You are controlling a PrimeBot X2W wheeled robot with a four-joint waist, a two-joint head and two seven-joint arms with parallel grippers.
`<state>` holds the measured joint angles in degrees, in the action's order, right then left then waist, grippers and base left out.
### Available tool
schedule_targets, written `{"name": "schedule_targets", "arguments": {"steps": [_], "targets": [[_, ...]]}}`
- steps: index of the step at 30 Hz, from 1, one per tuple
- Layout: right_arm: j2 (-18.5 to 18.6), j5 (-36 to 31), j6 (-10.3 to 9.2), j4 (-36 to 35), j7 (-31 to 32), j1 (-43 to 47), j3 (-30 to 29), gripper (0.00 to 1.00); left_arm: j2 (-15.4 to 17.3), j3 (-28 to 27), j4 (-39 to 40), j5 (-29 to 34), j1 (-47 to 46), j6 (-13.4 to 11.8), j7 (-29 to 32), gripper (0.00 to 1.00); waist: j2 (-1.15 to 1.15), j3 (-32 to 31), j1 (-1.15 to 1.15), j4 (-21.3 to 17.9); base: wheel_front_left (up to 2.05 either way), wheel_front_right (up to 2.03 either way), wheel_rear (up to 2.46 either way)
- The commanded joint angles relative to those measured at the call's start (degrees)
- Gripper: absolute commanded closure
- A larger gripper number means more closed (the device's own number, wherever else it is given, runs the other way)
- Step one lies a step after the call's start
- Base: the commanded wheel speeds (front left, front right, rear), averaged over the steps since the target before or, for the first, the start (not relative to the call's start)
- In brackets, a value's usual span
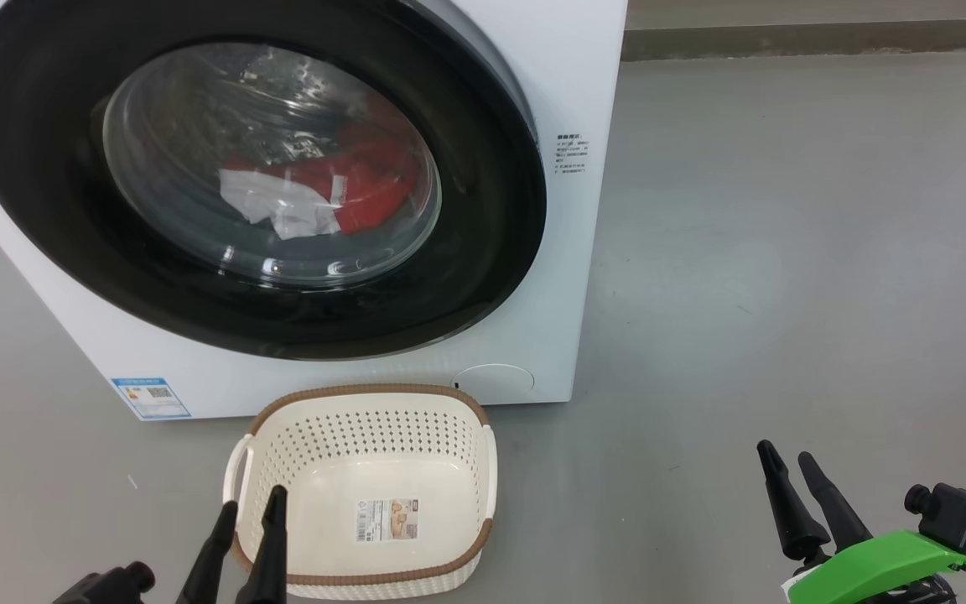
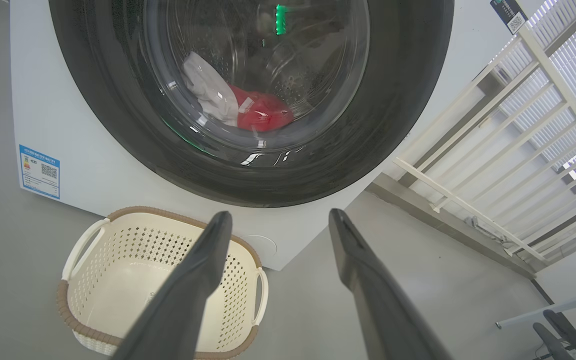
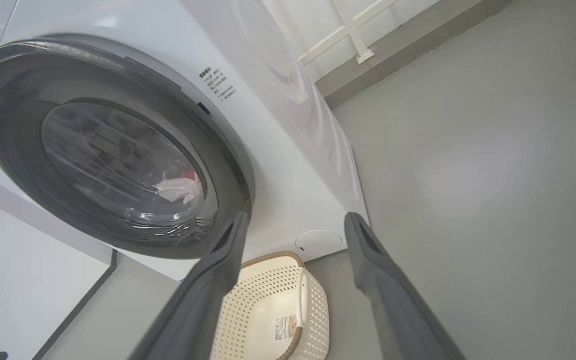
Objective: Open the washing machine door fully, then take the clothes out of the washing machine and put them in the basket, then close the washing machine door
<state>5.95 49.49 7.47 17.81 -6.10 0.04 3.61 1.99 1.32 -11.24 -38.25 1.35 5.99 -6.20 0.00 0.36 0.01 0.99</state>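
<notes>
Low before the washing machine door (image 1: 47, 210), left gripper (image 1: 254, 497) and right gripper (image 1: 785, 453) hover, jaws spread, empty.
Its right rim lies up-left of the right gripper, seemingly the nearer; the left hangs near the basket (image 1: 366, 390).

Bare laundry corner: washing machine (image 1: 366, 373) on grey floor (image 1: 785, 294).

A smooth grey floor (image 1: 785, 252) stretches away to a darker grey kerb (image 1: 818, 40) along its far edge. A white railing (image 2: 513, 130) of slim bars stands on that kerb, light showing between them.
</notes>
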Motion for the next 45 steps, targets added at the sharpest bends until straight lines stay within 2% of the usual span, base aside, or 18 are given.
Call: {"name": "schedule_targets", "arguments": {"steps": [1,14,35,45], "targets": [[1.2,-1.7,0.01,-1.4,-1.0,-0.8,1.0,0.0,0.7,-1.0,1.9,2.2,-0.4,-0.3,-0.8,0.0,0.0,0.0,0.0,0.0,0.0,0.0,0.0],[1.6,-9.1,0.02,-1.6,-3.2,-0.2,1.5,0.0,0.7,-0.7,2.9,11.6,0.2,-0.7,-3.0,0.0,0.0,-0.1,0.0,-0.2,0.0,0.0,0.0],[0.7,-21.0,0.02,-2.7,-6.6,1.6,-1.4,0.0,0.8,-0.6,3.1,25.9,1.1,-1.3,-6.5,0.0,0.0,-0.2,0.0,-0.3,0.0,0.0,0.0],[0.7,-26.0,0.02,-3.0,-8.1,2.3,-2.0,0.0,0.9,-1.0,2.7,30.7,1.5,-1.4,-8.0,0.0,0.0,-0.2,0.0,-0.2,0.0,0.0,0.0]]}}
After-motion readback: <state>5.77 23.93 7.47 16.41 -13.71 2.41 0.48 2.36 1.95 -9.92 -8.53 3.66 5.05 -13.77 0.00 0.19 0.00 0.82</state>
